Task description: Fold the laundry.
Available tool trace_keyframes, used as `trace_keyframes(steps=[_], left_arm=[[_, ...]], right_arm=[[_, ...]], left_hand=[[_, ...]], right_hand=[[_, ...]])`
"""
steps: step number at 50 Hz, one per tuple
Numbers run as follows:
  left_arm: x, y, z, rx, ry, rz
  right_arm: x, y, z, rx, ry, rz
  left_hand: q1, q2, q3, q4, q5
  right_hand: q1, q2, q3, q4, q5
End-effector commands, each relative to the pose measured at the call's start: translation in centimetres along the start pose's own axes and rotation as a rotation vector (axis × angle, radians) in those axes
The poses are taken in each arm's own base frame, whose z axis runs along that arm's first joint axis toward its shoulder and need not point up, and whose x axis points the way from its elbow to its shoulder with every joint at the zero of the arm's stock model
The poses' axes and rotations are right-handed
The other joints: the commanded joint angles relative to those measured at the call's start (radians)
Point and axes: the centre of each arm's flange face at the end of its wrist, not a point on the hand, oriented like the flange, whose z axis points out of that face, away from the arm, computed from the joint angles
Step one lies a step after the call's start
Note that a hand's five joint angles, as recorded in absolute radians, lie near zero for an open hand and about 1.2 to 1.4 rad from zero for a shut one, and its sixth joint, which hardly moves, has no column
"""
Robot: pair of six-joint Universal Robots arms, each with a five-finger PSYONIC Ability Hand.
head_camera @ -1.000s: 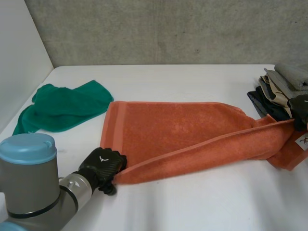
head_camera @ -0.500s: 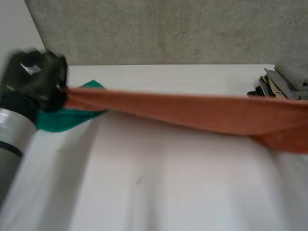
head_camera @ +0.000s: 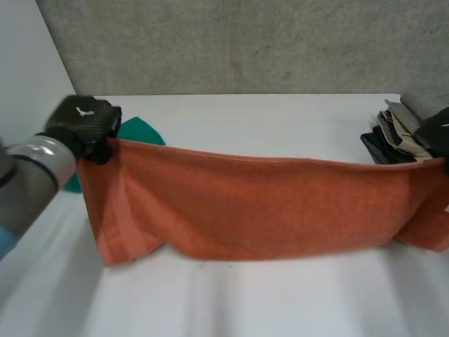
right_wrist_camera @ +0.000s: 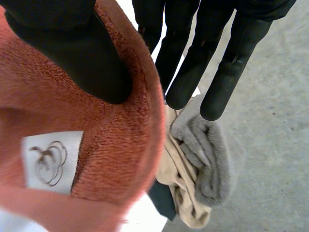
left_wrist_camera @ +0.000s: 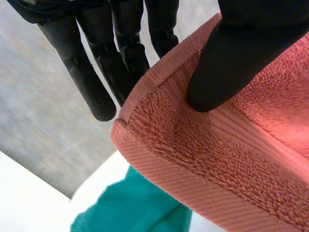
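An orange towel hangs stretched across the table between my two hands, its lower edge resting on the white table. My left hand pinches the towel's upper left corner; in the left wrist view the thumb presses the towel against the fingers behind it. At the far right my right hand holds the other upper corner. In the right wrist view its thumb clamps the towel near a white label, fingers behind.
A green cloth lies crumpled at the back left, behind my left hand, and shows under the towel corner as green cloth. A pile of folded clothes sits at the back right edge, with grey and beige pieces just beyond my right fingertips.
The towel lay half folded on the table; both hands have lifted it and pulled it taut. My left hand rose from the near left corner up and away toward the green cloth.
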Motion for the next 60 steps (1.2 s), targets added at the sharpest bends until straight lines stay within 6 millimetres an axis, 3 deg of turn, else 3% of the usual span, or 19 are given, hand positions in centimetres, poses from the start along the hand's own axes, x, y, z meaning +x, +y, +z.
trace_keyframes(steps=[1, 4, 8, 10, 13, 14, 17, 19, 25, 30, 35, 42, 45, 49, 50, 56, 58, 60], left_arm=[[-0.5, 0.6, 6.9, 0.094, -0.06, 0.071], [-1.5, -1.1, 8.7, 0.214, -0.123, 0.091], [-4.9, -6.5, 10.4, 0.513, -0.305, 0.111], [-5.7, -8.5, 10.2, 0.616, -0.356, 0.119], [-7.5, -12.5, 8.8, 0.8, -0.456, 0.128], [-7.9, -13.3, 8.2, 0.835, -0.473, 0.128], [-8.8, -14.7, 6.8, 0.885, -0.493, 0.114], [-8.7, -14.2, 6.8, 0.865, -0.476, 0.099], [-6.6, -8.5, 8.0, 0.671, -0.378, 0.057], [-5.0, -3.0, 8.4, 0.507, -0.323, 0.043], [-2.0, 2.8, 7.8, 0.338, -0.236, 0.023], [1.7, 8.4, 5.9, 0.141, -0.129, 0.006], [2.5, 9.6, 4.5, 0.053, -0.085, 0.0], [3.0, 9.4, 0.3, -0.117, 0.002, -0.008], [3.1, 9.4, -1.4, -0.196, 0.037, -0.009], [4.1, 9.3, -8.4, -0.485, 0.212, 0.023], [4.4, 9.2, -10.9, -0.573, 0.289, 0.088], [4.4, 9.0, -12.1, -0.606, 0.327, 0.135]], right_arm=[[-1.1, -0.8, 7.4, 0.045, 0.164, -0.001], [0.5, -2.6, 9.8, 0.14, 0.305, -0.002], [4.8, -6.2, 10.0, 0.336, 0.534, 0.035], [7.0, -8.4, 9.2, 0.477, 0.664, 0.075], [8.6, -10.8, 7.4, 0.629, 0.757, 0.114], [9.0, -12.1, 6.1, 0.704, 0.787, 0.124], [9.0, -12.9, 5.2, 0.753, 0.777, 0.125], [8.7, -12.9, 5.1, 0.755, 0.763, 0.122], [6.2, -11.0, 6.6, 0.682, 0.676, 0.124], [1.8, -7.2, 9.0, 0.566, 0.534, 0.129], [-2.7, -3.9, 10.5, 0.486, 0.379, 0.13], [-8.9, 0.3, 11.7, 0.377, 0.162, 0.113], [-10.4, 1.6, 10.8, 0.287, 0.076, 0.098], [-11.1, 3.8, 8.5, 0.126, -0.056, 0.066], [-11.0, 4.1, 7.8, 0.09, -0.08, 0.053], [-9.7, 7.0, 0.0, -0.209, -0.31, -0.11], [-9.6, 7.3, -1.6, -0.245, -0.362, -0.151], [-9.2, 7.4, -2.6, -0.244, -0.362, -0.203]], left_hand=[[0.221, 0.198, 0.202, 0.195, 0.248], [0.221, 0.198, 0.202, 0.195, 0.248], [0.221, 0.198, 0.202, 0.195, 0.248], [0.221, 0.198, 0.202, 0.195, 0.248], [0.221, 0.198, 0.202, 0.195, 0.248], [0.221, 0.198, 0.202, 0.195, 0.248], [0.221, 0.198, 0.202, 0.195, 0.248], [0.221, 0.198, 0.202, 0.195, 0.248], [0.221, 0.198, 0.202, 0.195, 0.248], [0.221, 0.198, 0.202, 0.195, 0.248], [0.221, 0.198, 0.202, 0.195, 0.248], [0.221, 0.198, 0.202, 0.195, 0.248], [0.221, 0.198, 0.202, 0.195, 0.248], [0.221, 0.198, 0.202, 0.195, 0.248], [0.221, 0.198, 0.202, 0.195, 0.248], [0.221, 0.198, 0.202, 0.195, 0.248], [0.221, 0.198, 0.202, 0.195, 0.248], [0.221, 0.198, 0.202, 0.195, 0.248]], right_hand=[[0.259, 0.219, 0.201, 0.195, 0.224], [0.259, 0.219, 0.201, 0.195, 0.224], [0.259, 0.219, 0.201, 0.195, 0.224], [0.259, 0.219, 0.201, 0.195, 0.224], [0.259, 0.219, 0.201, 0.195, 0.224], [0.259, 0.219, 0.201, 0.195, 0.224], [0.259, 0.219, 0.201, 0.195, 0.224], [0.259, 0.219, 0.201, 0.195, 0.224], [0.259, 0.219, 0.201, 0.195, 0.224], [0.259, 0.219, 0.201, 0.195, 0.224], [0.259, 0.219, 0.201, 0.195, 0.224], [0.259, 0.219, 0.201, 0.195, 0.224], [0.259, 0.219, 0.201, 0.195, 0.224], [0.259, 0.219, 0.201, 0.195, 0.224], [0.259, 0.219, 0.201, 0.195, 0.224], [0.259, 0.219, 0.201, 0.195, 0.224], [0.259, 0.219, 0.201, 0.195, 0.224], [0.259, 0.219, 0.201, 0.195, 0.224]])
